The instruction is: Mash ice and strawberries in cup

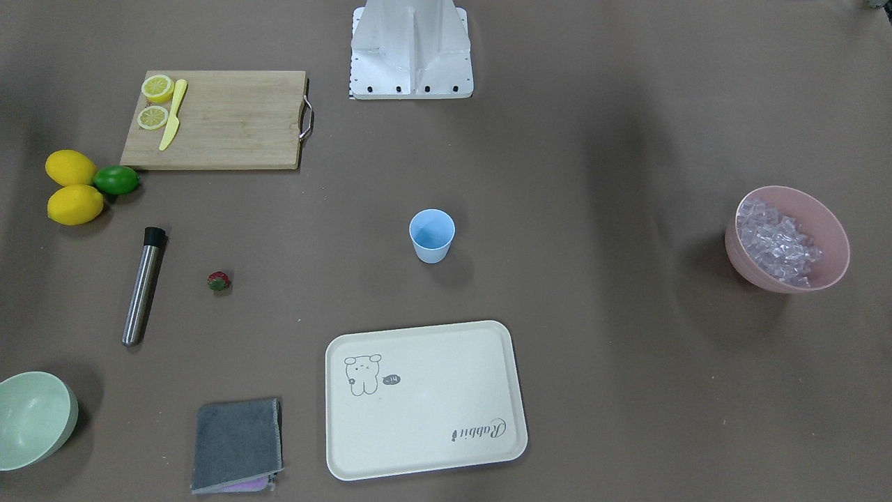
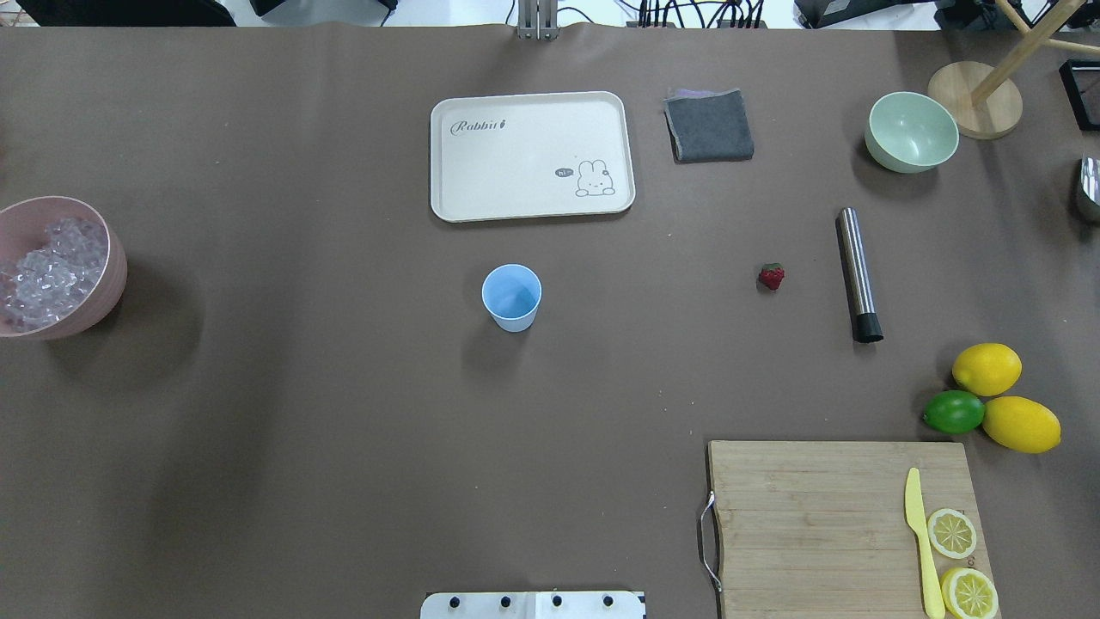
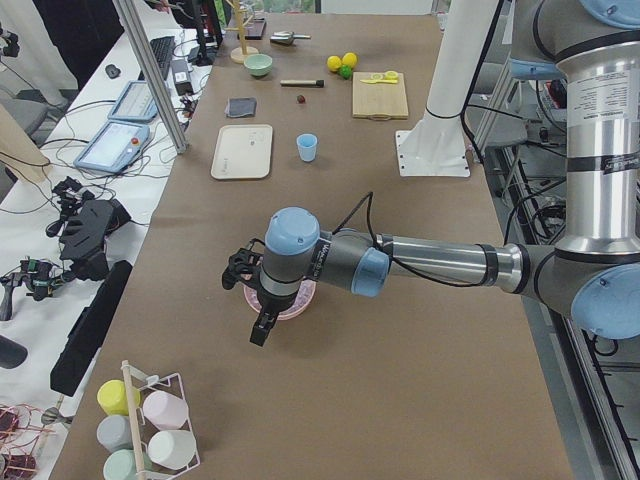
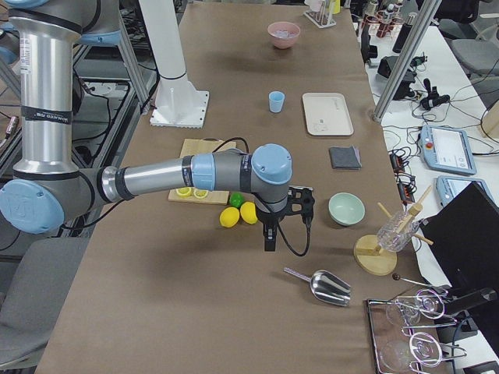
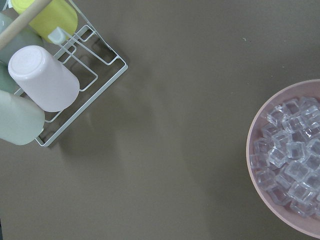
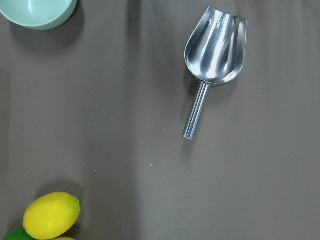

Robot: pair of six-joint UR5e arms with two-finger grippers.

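Note:
The light-blue cup [image 2: 512, 297] stands upright and empty at mid-table, also in the front view [image 1: 431, 236]. The red strawberry [image 2: 771, 276] lies on the table to its right. The ice [image 2: 43, 271] fills the pink bowl [image 2: 118, 268] at the far left; the left wrist view shows the cubes [image 5: 292, 160] at its right edge. My left gripper [image 3: 260, 325] hangs over bare table between that bowl and the cup rack. My right gripper [image 4: 270, 238] hangs beside the lemons. Both show only in the side views, so I cannot tell whether they are open or shut.
A steel muddler [image 2: 858, 273] lies right of the strawberry. A cream tray [image 2: 447, 155], grey cloth [image 2: 709, 125], green bowl [image 2: 911, 131], lemons [image 2: 986, 368], lime [image 2: 953, 412] and cutting board [image 2: 808, 516] surround them. A metal scoop [image 6: 215, 45] and a cup rack [image 5: 85, 75] lie near the table ends.

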